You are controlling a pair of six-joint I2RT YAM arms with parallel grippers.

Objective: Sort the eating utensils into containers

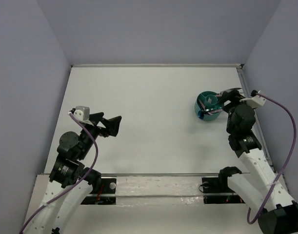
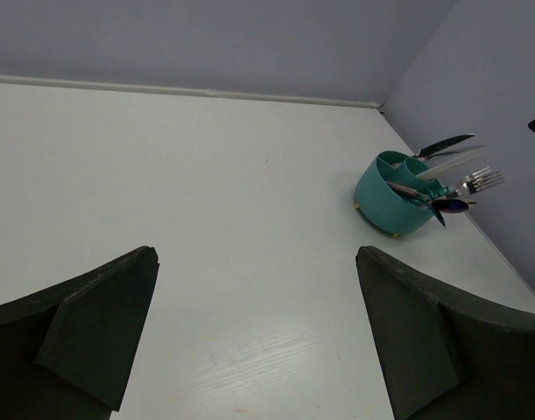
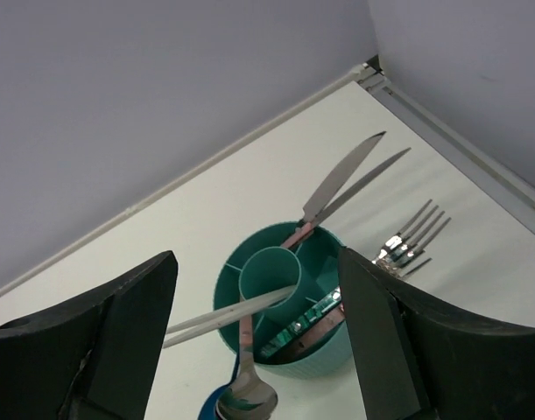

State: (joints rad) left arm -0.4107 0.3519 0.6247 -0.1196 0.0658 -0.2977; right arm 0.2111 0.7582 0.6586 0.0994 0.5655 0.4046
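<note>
No readable text, label, brand, number or sign shows anywhere in these views.

The left arm [image 1: 66,204] and the right arm [image 1: 258,168] share one build: smooth white shells on the long links, joined by chunky black joint housings [image 1: 70,142] with rounded caps. A purple cable [image 1: 89,151] runs along the left arm, and a second purple cable [image 1: 287,141] arcs wide of the right arm. Each wrist carries a small pale camera block [image 1: 81,112], boxy and light grey. The left tool [image 1: 111,124] and the right tool [image 1: 226,99] are matte black. In the wrist views their fingers [image 2: 83,332] are broad dark wedges with crisp edges and flat inner faces of a slightly lighter grey. The right arm ends below in a black block [image 1: 285,219].
</note>
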